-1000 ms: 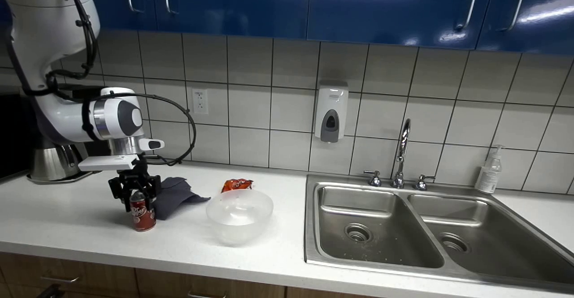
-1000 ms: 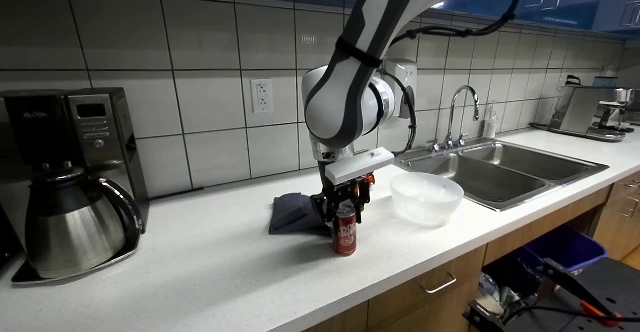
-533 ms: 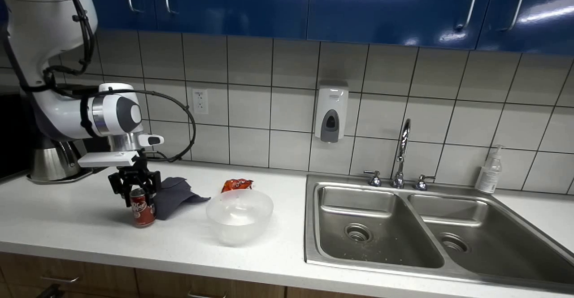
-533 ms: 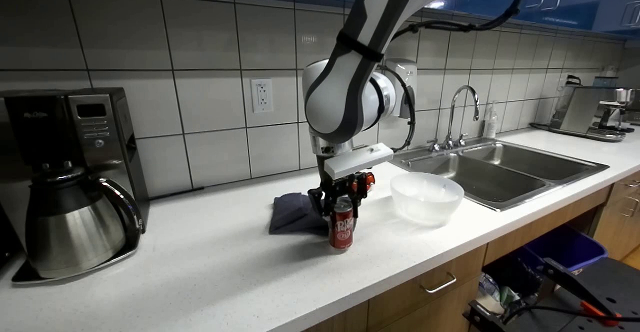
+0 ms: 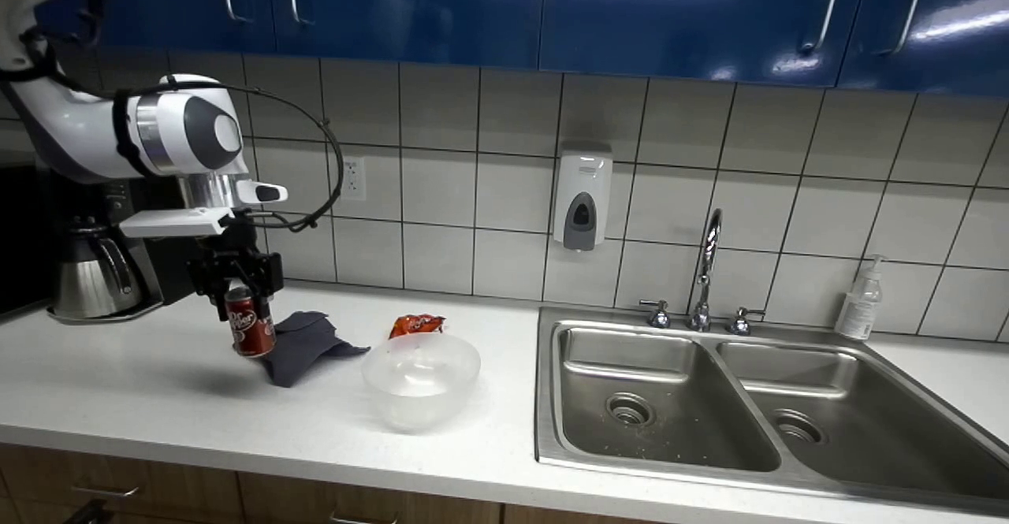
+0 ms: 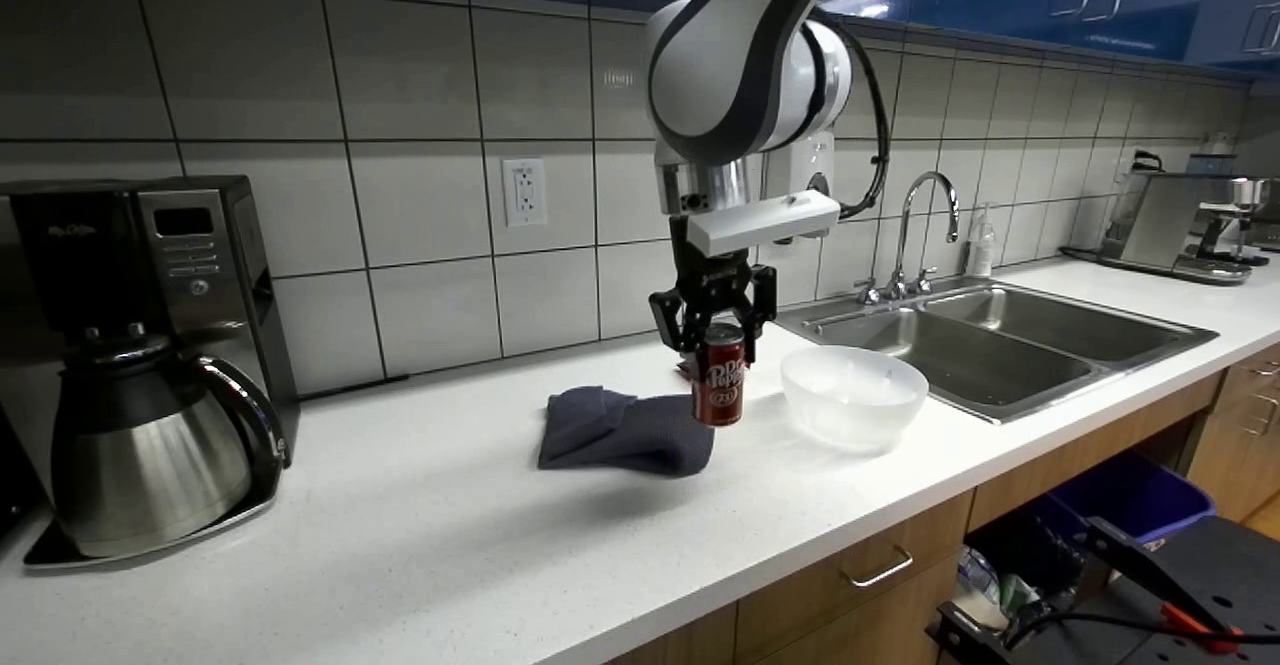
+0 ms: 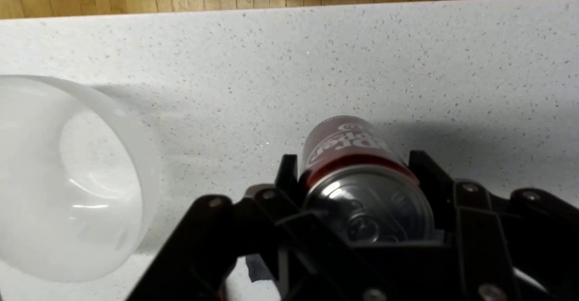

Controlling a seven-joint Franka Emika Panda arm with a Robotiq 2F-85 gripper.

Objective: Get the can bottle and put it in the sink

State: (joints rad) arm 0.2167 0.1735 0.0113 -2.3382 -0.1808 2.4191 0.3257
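Observation:
The red can bottle [image 5: 252, 333] hangs upright, slightly tilted, above the counter in both exterior views, the can bottle [image 6: 719, 385] being near the dark cloth. My gripper [image 5: 246, 303] is shut on the can's upper part, as the gripper [image 6: 721, 347] also shows. In the wrist view the gripper's fingers [image 7: 353, 169] stand on both sides of the can's silvery lid [image 7: 368, 201]; its lower end is partly hidden. The double-basin steel sink [image 5: 548, 406] lies to the can's right, and the sink [image 6: 1010, 370] is beyond the bowl. The sink is out of the wrist view.
A translucent bowl [image 5: 420, 386] stands between can and sink; the bowl is at left in the wrist view [image 7: 77, 179]. A dark cloth [image 6: 620, 432] and red packet [image 5: 416, 325] lie nearby. A chrome faucet [image 5: 707, 272] rises behind the sink. A coffee maker [image 6: 200, 265] stands behind.
The gripper and can have risen clear of the counter, with the can between the fingers. The can stood at counter level a second ago. The bowl, cloth and sink have not moved.

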